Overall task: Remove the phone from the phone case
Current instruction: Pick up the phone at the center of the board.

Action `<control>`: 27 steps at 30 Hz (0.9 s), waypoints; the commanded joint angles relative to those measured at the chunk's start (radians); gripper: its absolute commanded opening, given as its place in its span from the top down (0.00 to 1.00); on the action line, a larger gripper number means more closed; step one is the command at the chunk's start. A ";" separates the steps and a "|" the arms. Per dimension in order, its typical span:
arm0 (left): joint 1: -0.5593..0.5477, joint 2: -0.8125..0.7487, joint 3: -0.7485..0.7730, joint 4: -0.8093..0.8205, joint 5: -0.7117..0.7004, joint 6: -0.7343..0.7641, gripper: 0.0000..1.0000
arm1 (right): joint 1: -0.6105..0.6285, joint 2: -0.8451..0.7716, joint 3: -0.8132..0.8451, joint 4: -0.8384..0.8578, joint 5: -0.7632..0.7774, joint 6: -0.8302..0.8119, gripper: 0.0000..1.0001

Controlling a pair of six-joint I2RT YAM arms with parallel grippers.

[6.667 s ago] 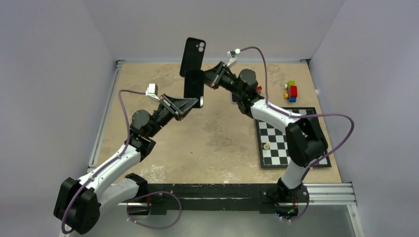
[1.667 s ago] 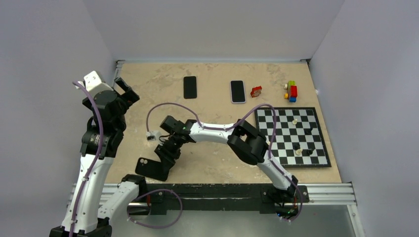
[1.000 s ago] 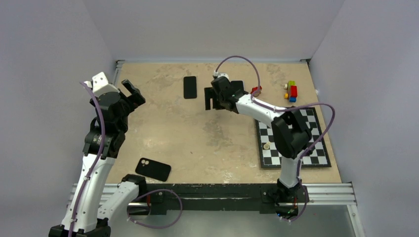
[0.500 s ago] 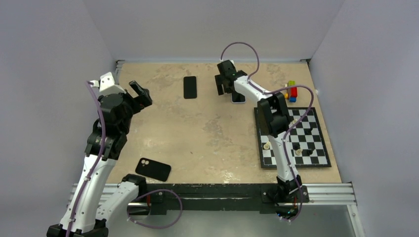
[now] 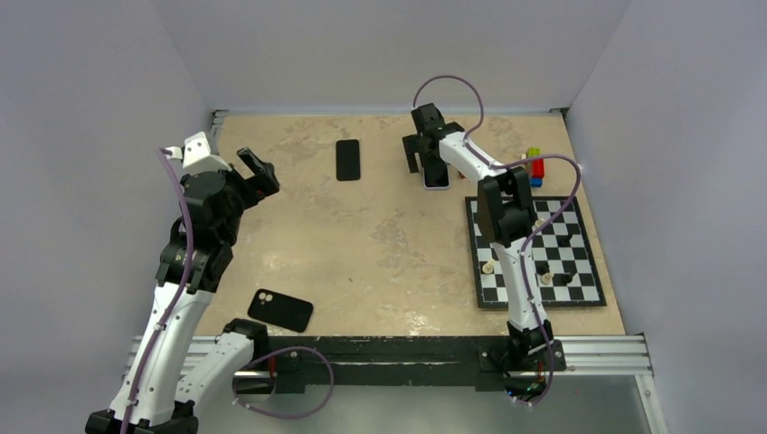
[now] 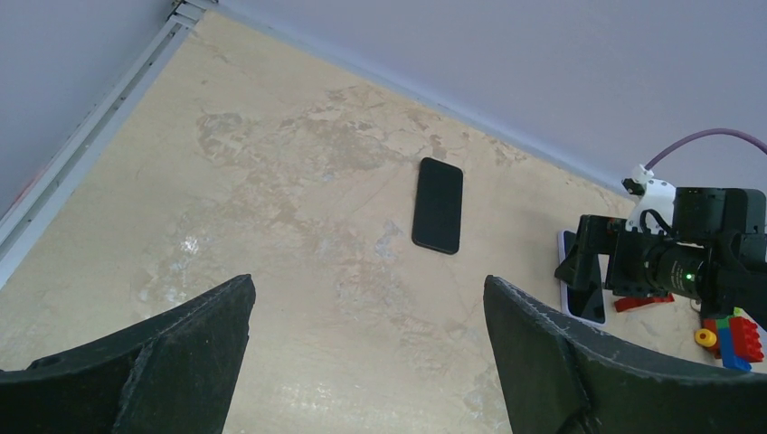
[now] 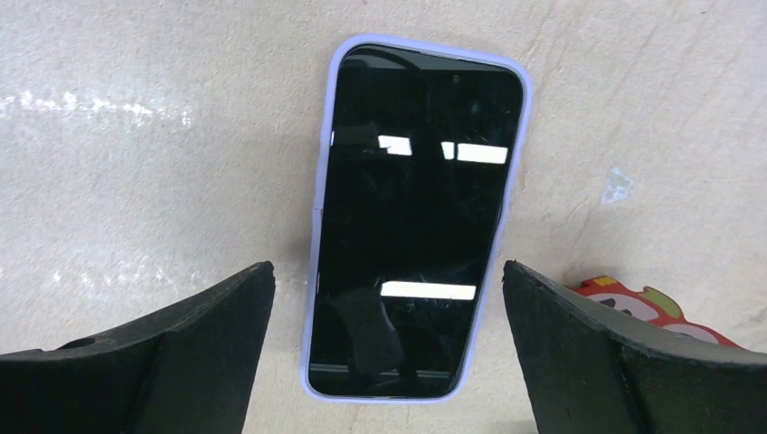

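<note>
A phone in a lavender case [image 7: 416,217] lies flat, screen up, at the back of the table, and in the top view its near end [image 5: 438,181] shows below my right gripper. The right gripper [image 7: 384,271] hangs open right above it, one finger on each side of the phone's near end, touching nothing. In the top view this gripper [image 5: 423,163] is at the back centre. My left gripper [image 5: 258,174] is raised over the left side, open and empty [image 6: 366,282]. A bare black phone [image 5: 347,159] lies left of the cased one. An empty black case [image 5: 280,310] lies near the front left.
A chessboard [image 5: 579,280] with a few pieces covers the right side. Coloured toy blocks [image 5: 534,167] sit at the back right. A small red object [image 7: 633,307] lies just right of the cased phone. The back wall runs close behind both phones.
My right gripper moved right and back, from beside the bare phone to above the lavender-cased phone, and opened a little wider. The left arm shifted slightly right.
</note>
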 commanded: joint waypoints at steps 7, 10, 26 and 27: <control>-0.009 0.005 -0.004 0.043 0.026 -0.018 0.00 | -0.063 0.037 0.082 -0.082 -0.225 0.065 0.03; -0.009 0.006 -0.004 0.043 0.025 -0.018 0.00 | -0.063 0.044 0.095 -0.094 -0.215 0.067 0.03; -0.009 0.010 -0.004 0.042 0.029 -0.018 0.01 | -0.068 0.100 0.192 -0.227 -0.283 0.157 0.32; -0.009 0.010 -0.003 0.041 0.029 -0.018 0.01 | -0.069 0.090 0.177 -0.220 -0.297 0.158 0.38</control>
